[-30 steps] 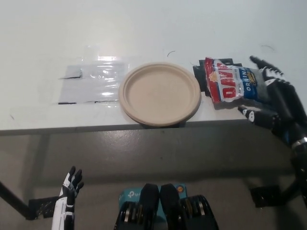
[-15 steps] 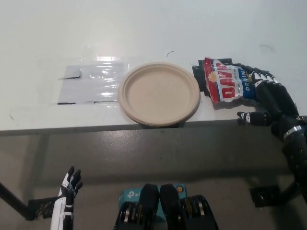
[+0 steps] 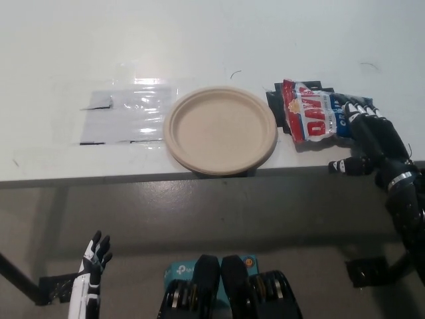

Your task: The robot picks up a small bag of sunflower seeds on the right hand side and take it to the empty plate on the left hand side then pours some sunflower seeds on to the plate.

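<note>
Right hand over seed bag

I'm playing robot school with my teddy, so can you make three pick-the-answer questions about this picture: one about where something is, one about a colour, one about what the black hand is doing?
1. Where is the seed bag?
A. On the plate
B. On the table, right of the plate
C. On the floor

2. What colour is the plate?
A. Beige
B. Blue
C. Green

3. What is the right hand doing?
A. Pouring seeds
B. Reaching over the bag's right end, bag not lifted
C. Resting below the table

Answers: 1 B, the bag lies beside the plate's right rim. 2 A, the plate is pale tan. 3 B, the bag lies flat; the plate is empty. The left hand rests low, open.
</note>
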Controlling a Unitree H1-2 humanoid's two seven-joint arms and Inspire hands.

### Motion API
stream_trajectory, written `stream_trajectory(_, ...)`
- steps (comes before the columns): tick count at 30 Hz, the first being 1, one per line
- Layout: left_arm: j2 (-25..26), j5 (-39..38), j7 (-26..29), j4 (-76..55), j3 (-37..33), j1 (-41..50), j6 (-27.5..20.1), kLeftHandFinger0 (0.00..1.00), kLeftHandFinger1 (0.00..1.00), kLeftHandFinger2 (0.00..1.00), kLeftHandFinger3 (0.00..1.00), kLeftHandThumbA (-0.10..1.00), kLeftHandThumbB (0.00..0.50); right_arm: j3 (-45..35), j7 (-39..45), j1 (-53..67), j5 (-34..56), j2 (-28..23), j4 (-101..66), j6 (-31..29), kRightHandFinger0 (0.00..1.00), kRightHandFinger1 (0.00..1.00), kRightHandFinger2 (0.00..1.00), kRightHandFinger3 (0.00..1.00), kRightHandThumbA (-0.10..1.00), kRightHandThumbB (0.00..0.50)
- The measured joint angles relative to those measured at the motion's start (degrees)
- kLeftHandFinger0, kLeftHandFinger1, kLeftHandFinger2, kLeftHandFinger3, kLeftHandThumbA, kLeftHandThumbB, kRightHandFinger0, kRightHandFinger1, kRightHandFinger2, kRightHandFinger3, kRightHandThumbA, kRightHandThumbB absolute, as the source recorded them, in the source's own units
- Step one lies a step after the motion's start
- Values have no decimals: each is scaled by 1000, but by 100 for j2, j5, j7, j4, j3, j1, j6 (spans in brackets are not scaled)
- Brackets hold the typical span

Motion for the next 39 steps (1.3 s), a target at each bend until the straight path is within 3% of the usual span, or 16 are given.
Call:
stream_trajectory(6, 0, -1, 0, 0, 1, 3, 0, 1000, 1000, 1000, 1000, 1000, 48, 76, -40, -120, -52, 3, 219, -4, 1000, 1000, 1000, 1000, 955, 371)
stream_trajectory(23, 21, 0, -2, 1, 3, 25, -2, 1000, 1000, 1000, 1000, 1000, 41, 106, -202, -279, -57, -7, 522, -21, 1000, 1000, 1000, 1000, 1000, 322)
stream_trajectory(31, 26, 1, -2, 1, 0, 27, -5, 1000, 1000, 1000, 1000, 1000, 52, 26, -199, -279, -1, -16, 451, -20, 1000, 1000, 1000, 1000, 1000, 346)
stream_trajectory(39, 47, 8, -1, 1, 4, 110, -21, 1000, 1000, 1000, 1000, 1000, 41, -321, -4, -166, 270, -222, -744, 21, 1000, 1000, 1000, 1000, 1000, 356)
